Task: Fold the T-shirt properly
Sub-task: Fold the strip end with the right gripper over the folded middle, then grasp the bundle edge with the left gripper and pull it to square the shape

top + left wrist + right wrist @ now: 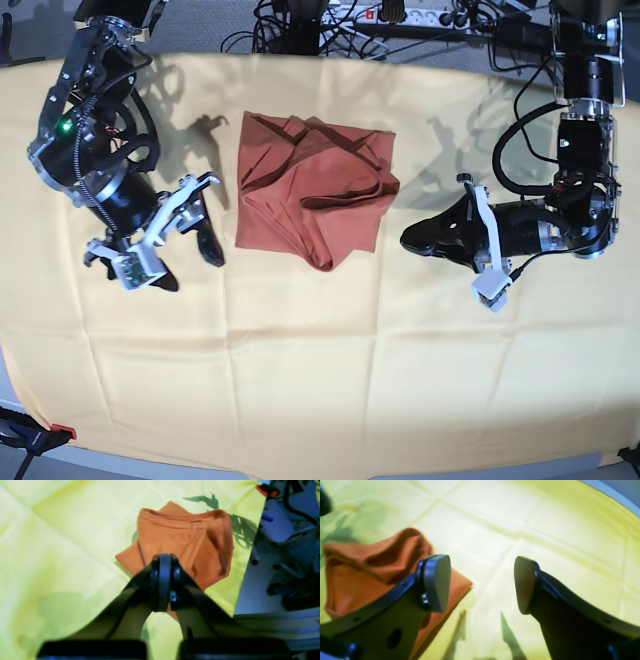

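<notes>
The rust-orange T-shirt lies bunched and roughly folded on the pale yellow cloth, at the middle back. My left gripper is shut and empty, just right of the shirt's lower right corner and apart from it. In the left wrist view its closed fingertips point at the shirt. My right gripper is open and empty, just left of the shirt. In the right wrist view its gripper has spread pads, with the shirt beside the left finger.
Cables and a power strip run along the table's back edge. A red clamp sits at the front left corner. The right arm's base shows beyond the cloth's edge in the left wrist view.
</notes>
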`<state>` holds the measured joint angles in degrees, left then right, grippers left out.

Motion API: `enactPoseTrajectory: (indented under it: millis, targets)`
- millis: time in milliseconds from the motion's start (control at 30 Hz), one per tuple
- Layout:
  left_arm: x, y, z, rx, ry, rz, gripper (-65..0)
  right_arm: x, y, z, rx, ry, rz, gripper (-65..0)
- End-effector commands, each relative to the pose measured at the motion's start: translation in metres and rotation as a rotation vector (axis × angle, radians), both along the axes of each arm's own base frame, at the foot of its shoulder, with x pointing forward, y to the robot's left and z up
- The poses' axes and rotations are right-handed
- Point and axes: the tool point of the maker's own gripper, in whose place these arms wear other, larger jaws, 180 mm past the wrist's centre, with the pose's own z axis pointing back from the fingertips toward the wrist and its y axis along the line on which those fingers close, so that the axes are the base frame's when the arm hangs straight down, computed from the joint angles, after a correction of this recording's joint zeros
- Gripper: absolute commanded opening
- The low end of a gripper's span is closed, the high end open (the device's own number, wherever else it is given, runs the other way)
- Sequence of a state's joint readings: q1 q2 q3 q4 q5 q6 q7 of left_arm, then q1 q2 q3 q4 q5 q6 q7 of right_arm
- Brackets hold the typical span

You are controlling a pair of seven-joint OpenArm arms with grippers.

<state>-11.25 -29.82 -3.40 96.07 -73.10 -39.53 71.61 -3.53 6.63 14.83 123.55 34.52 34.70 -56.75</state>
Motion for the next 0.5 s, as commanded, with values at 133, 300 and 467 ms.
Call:
enactPoseTrajectory:
  millis: [133,300,467]
  targets:
    - [-0.005,-0.013,0.034,-0.082,-0.075,-0.059,-65.0,0.0,-0.028,0.015,0.012,-0.054,-0.067,-37.8]
    - [-0.019,-0.031,0.019,-0.064,-0.028,-0.131,-65.0,-0.013,-0.037,0.002,-0.035,-0.023,-0.058,-65.0]
    - [-0.028,-0.051,-0.003,0.04,-0.024,-0.22,-65.0,-0.021,-0.037,-0.01,-0.045,0.016,-0.048,-65.0]
